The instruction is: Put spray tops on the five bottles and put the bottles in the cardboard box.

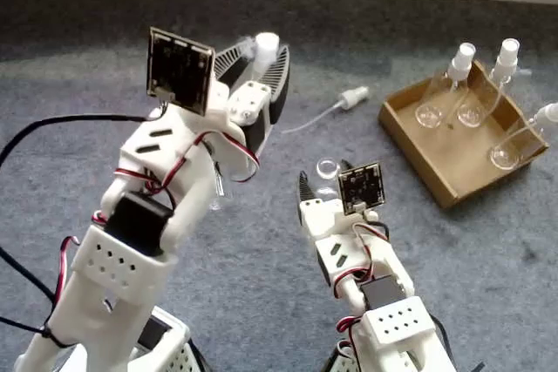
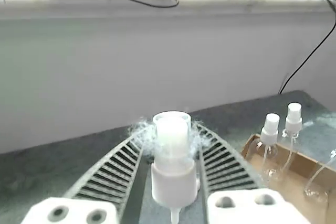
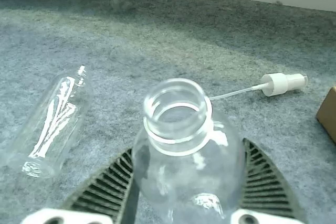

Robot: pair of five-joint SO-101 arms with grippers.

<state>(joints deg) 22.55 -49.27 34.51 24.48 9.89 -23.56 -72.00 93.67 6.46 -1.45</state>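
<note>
Left wrist view first: the left claw [image 2: 170, 129] is closed tight on a spray top [image 2: 170, 156]. The top is pinched between the ribbed fingers [image 2: 110, 177], its head poking past the tips and its thin tube pointing back toward the wrist. In the high view that claw sits raised above the carpet [image 1: 261, 241], up and to the side of the right arm.

Over to the right wrist view: the right claw [image 3: 186, 153] is clamped round an uncapped bottle [image 3: 178, 129]. The bottle stands upright, its open neck clear above the fingers. Near it a bare bottle [image 3: 52, 121] lies on its side on the carpet. Farther out a loose top [image 3: 283, 83] lies flat, tube stretched toward the held bottle.

Well off to the side, the cardboard box [image 1: 414, 158] holds three capped bottles [image 1: 440, 98] standing upright.
</note>
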